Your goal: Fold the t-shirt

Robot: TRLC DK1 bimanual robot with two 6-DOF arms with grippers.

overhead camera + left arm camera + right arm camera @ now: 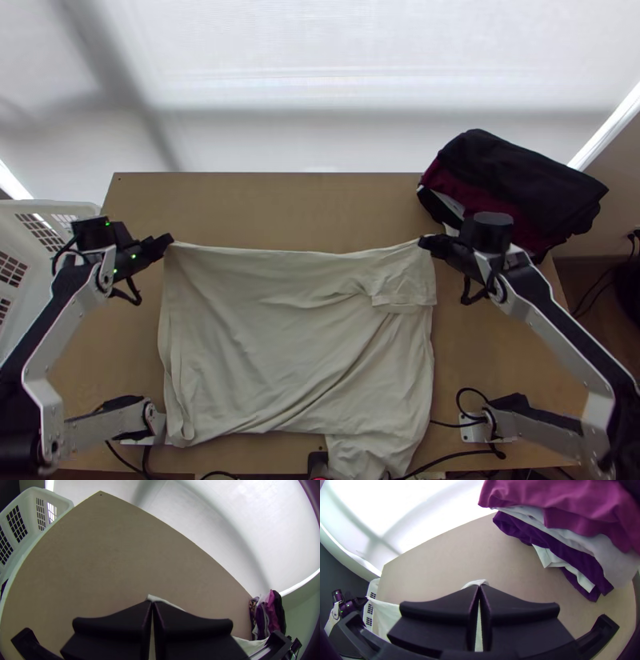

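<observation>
The cream t-shirt (280,336) lies across the middle of the table, fairly spread with diagonal wrinkles, a sleeve on its right part and a piece hanging over the near edge. At its far left corner is my left gripper (166,242), and at its far right corner my right gripper (426,243). In the left wrist view my left gripper (152,604) is shut on a corner of the pale cloth. The right wrist view has my right gripper (480,588) shut on the other corner. Between them the far edge runs nearly straight, sagging slightly.
A pile of folded dark, maroon and white clothes (512,188) stands at the table's far right, close beside the right gripper. A white plastic basket (32,210) is at the left edge, near the left arm. Bare table (280,208) lies beyond the shirt.
</observation>
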